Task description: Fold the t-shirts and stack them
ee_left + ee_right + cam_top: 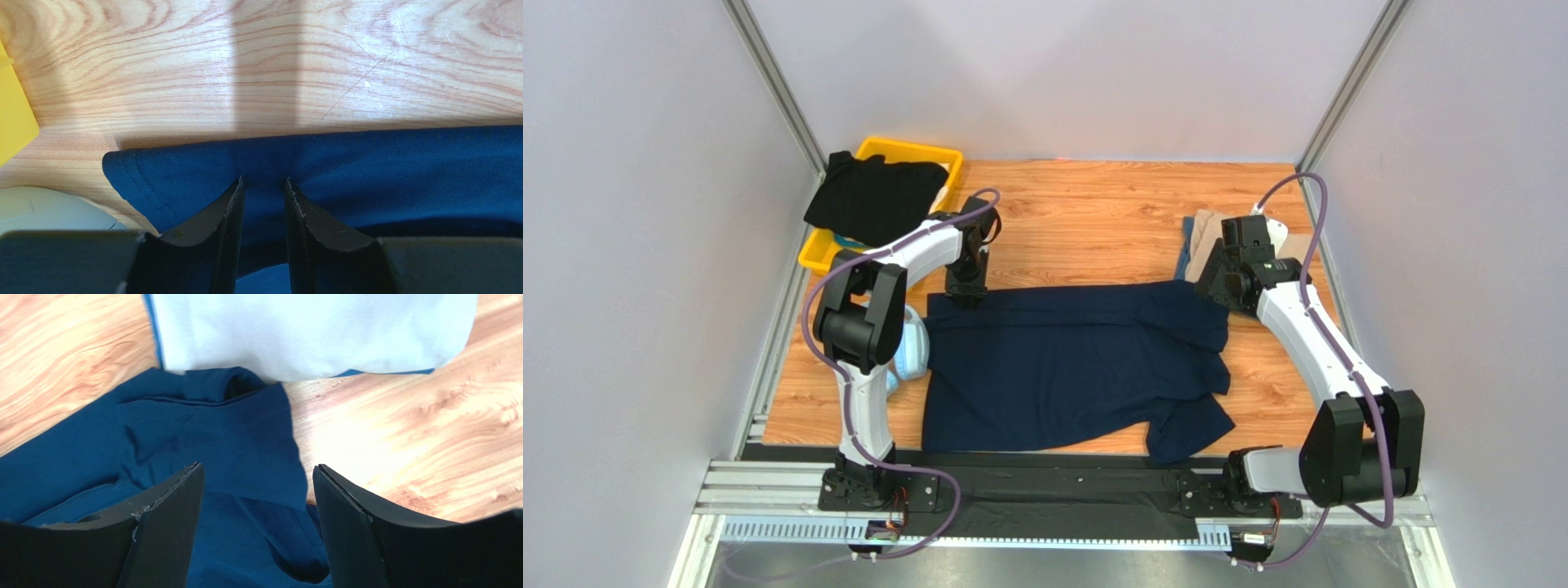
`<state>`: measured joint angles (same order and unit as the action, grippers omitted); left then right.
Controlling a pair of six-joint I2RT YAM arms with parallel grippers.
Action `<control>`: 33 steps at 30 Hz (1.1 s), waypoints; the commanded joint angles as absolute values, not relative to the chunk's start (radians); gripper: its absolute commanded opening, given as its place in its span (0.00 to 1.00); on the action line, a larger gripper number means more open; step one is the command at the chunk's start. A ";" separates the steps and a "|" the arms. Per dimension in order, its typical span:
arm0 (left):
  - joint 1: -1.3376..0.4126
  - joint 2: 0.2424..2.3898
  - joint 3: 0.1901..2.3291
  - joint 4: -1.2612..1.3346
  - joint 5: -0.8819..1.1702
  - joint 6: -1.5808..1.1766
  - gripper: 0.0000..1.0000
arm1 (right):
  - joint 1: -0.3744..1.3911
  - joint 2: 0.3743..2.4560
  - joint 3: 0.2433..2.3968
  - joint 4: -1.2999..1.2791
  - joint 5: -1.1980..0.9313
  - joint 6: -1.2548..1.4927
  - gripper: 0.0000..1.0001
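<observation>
A dark navy t-shirt point(1063, 361) lies spread across the middle of the table, its right sleeve area bunched. My left gripper point(967, 292) is at the shirt's far left corner. Its fingers stand a narrow gap apart point(264, 180) with their tips down on the navy cloth point(399, 171) just behind the folded edge. My right gripper point(1206, 288) is at the far right corner, open wide point(256, 467) over the rumpled navy cloth point(202, 429), holding nothing. A folded tan t-shirt point(1208, 230) lies just beyond it and looks pale in the right wrist view point(313, 331). A black t-shirt point(879, 196) is draped over the bin.
A yellow plastic bin point(916, 152) sits at the far left corner, and its edge shows in the left wrist view point(12, 116). Light blue headphones point(916, 343) lie by the shirt's left side, beside the left arm point(49, 211). Grey walls close in both sides.
</observation>
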<state>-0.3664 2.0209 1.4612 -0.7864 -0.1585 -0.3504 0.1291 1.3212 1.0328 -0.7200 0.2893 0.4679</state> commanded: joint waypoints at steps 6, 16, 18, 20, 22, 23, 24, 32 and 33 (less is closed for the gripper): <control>-0.370 1.979 1.448 -0.773 -0.173 -0.350 0.37 | 0.065 1.445 0.997 -0.681 0.327 0.526 0.71; -0.370 1.980 1.445 -0.773 -0.173 -0.348 0.37 | 0.040 1.535 0.997 -0.604 0.198 0.515 0.70; -0.370 1.983 1.445 -0.773 -0.172 -0.345 0.37 | 0.040 1.536 0.996 -0.588 0.166 0.517 0.66; -0.370 1.985 1.445 -0.773 -0.172 -0.345 0.37 | 0.041 1.520 0.993 -0.581 0.160 0.515 0.59; -0.370 1.987 1.448 -0.773 -0.169 -0.345 0.37 | 0.040 1.505 0.986 -0.581 0.163 0.509 0.51; -0.370 1.991 1.450 -0.775 -0.166 -0.345 0.37 | 0.040 1.487 0.985 -0.586 0.170 0.508 0.48; -0.370 1.993 1.450 -0.775 -0.161 -0.347 0.37 | 0.041 1.473 0.982 -0.589 0.172 0.506 0.45; -0.373 2.013 1.459 -0.773 -0.144 -0.345 0.36 | 0.043 1.353 0.934 -0.638 0.155 0.512 0.15; -0.373 2.013 1.459 -0.775 -0.143 -0.344 0.36 | 0.043 1.341 0.931 -0.649 0.155 0.515 0.14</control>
